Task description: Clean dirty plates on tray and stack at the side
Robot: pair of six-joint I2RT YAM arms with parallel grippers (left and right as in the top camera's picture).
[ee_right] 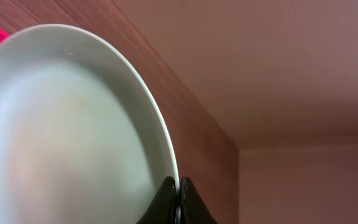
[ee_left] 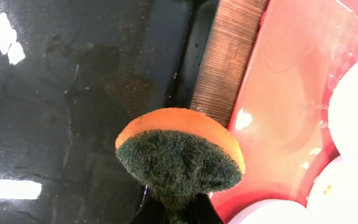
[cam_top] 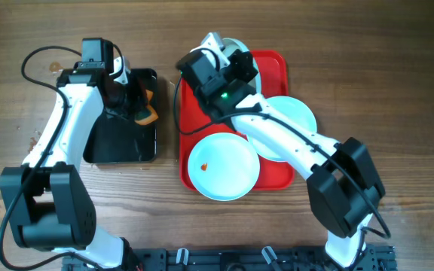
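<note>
Pale-blue round shallow-rimmed plate (ee_right: 73, 124) pinched at rim by right gripper (ee_right: 178, 186), at far edge of bright red rectangular plastic tray (cam_top: 276, 62); smeared plate (cam_top: 221, 167) and third plate (cam_top: 292, 117) lying on it. Judged stiff, slick, breakable: rim hold advised. Soft orange-green scouring sponge (ee_left: 179, 149) squeezed in left gripper (ee_left: 174, 213) over edge of glossy black tray (cam_top: 119, 147).

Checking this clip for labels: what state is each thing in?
left hand: shut on sponge, above black tray
right hand: shut on held plate, at its rim
held plate: lifted, tilted
front plate: flat on red tray, orange smear
side plate: on red tray, overhanging right edge, no smear visible
</note>
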